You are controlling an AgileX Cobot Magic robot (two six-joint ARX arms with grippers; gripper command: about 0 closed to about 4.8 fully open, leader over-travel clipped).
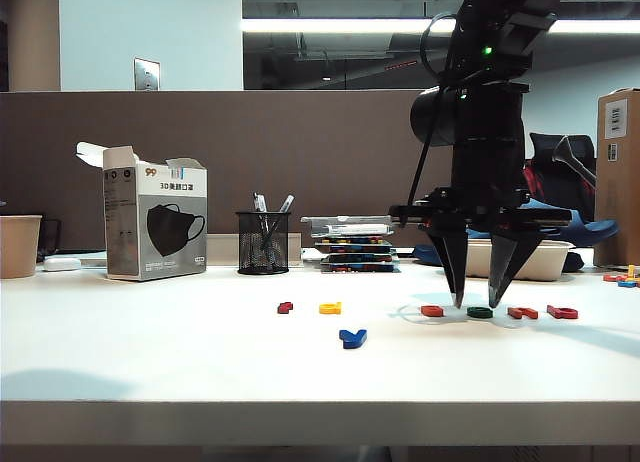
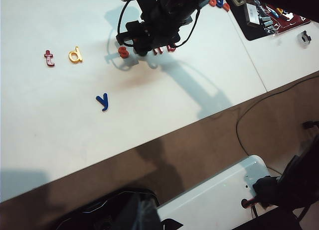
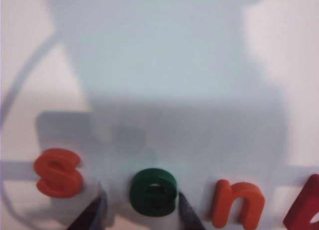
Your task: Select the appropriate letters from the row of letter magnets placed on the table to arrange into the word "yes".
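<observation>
With the blue y (image 1: 352, 337) already pulled forward on the table (image 1: 150, 362), the right pincer (image 3: 142, 210) stands spread astride the green e (image 3: 153, 191) in the row, so next it likely must close and lift; the left pincer is out of view.

Green "e" (image 3: 153, 192) between end effector (image 3: 141, 212) fingertips

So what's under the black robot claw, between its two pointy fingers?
The green letter e lies flat on the white table, between the open right gripper's fingertips. The orange-red s sits beside it. Whether the fingertips touch it can't be seen.
</observation>
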